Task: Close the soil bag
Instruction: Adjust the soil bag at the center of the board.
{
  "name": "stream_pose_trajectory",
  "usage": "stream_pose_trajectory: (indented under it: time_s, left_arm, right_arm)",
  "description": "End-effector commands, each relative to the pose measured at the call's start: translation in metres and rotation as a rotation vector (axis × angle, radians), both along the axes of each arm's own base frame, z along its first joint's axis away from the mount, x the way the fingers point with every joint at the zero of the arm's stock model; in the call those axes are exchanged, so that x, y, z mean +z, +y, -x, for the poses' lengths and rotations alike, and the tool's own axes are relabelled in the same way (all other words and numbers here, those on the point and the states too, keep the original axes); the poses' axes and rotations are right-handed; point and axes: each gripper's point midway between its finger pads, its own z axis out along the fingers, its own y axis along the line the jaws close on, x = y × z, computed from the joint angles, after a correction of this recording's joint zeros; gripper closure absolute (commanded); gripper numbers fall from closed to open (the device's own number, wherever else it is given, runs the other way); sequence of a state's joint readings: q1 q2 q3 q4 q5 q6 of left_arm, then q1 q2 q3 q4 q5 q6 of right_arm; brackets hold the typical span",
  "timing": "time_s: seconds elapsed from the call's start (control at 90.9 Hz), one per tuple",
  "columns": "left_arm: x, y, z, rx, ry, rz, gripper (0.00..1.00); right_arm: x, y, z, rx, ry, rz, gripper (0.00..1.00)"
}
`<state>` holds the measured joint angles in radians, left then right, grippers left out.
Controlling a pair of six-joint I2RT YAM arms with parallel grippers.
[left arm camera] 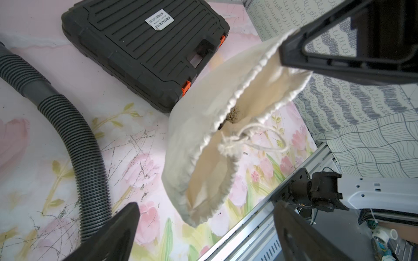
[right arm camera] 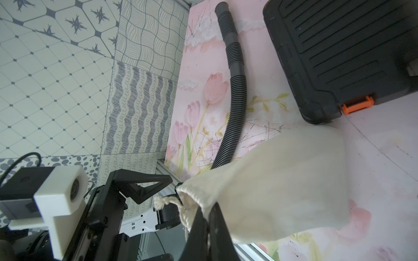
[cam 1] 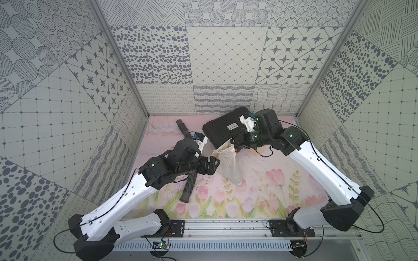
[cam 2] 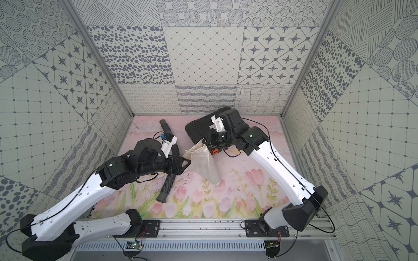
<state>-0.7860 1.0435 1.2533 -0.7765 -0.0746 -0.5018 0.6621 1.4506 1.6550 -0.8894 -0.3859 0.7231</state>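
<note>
Your soil bag (left arm camera: 192, 140) is near the middle of the bench (cam 1: 271, 192), just in front of the black case (cam 1: 224, 128). Its mouth is held up and its bottom end slants down toward the tulip print. I can't tell if that end actually rests on the bench. The mouth gapes open, with dark soil (left arm camera: 235, 113) showing inside, and the knotted pale cord (left arm camera: 237, 140) dangles loose off the rim.

As for writing, the only thing I can find is the white sticker (left arm camera: 159, 21) on the case lid. It has a few lines of print, but they're turned and too small to read for sure. The case also has 2 orange latches (left arm camera: 186, 87) on the edge facing the bag.

Your right gripper (cam 1: 234, 141) has its jaws pinched tight on the rim of the bag's mouth, which is clearest in the right wrist view. That arm comes up from its base, bends at the elbow and lays its forearm across the near edge of the case, wrist pointing at the bag.

Your left gripper (cam 1: 214, 165) has its jaws spread wide and holds nothing. It sits just beside the bag, aimed at the open mouth, and that arm reaches in low from its base with the wrist level. The black ribbed hose (cam 1: 188, 187) runs underneath it along the bench.
</note>
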Motion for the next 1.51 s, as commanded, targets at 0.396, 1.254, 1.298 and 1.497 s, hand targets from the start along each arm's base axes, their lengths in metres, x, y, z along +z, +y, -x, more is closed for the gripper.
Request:
stream_pose_trajectory:
  time_s: [0.396,1.254,1.298,1.497]
  left_arm:
    - [0.016,-0.003,0.008,-0.038,0.033,0.063,0.03]
    - [-0.010,-0.015,0.000,-0.021,0.162,-0.114,0.04]
    - [-0.012,-0.015,0.000,-0.012,0.165,-0.148,0.06]
    - [-0.027,-0.019,0.006,0.012,0.191,-0.291,0.14]
  right_arm:
    - [0.021,0.019,0.038,0.323,-0.037,-0.030,1.00]
    - [-0.024,0.035,0.017,0.272,0.029,0.014,1.00]
    - [-0.024,0.036,0.017,0.273,0.031,0.014,1.00]
    - [-0.027,0.037,0.014,0.264,0.029,0.023,1.00]
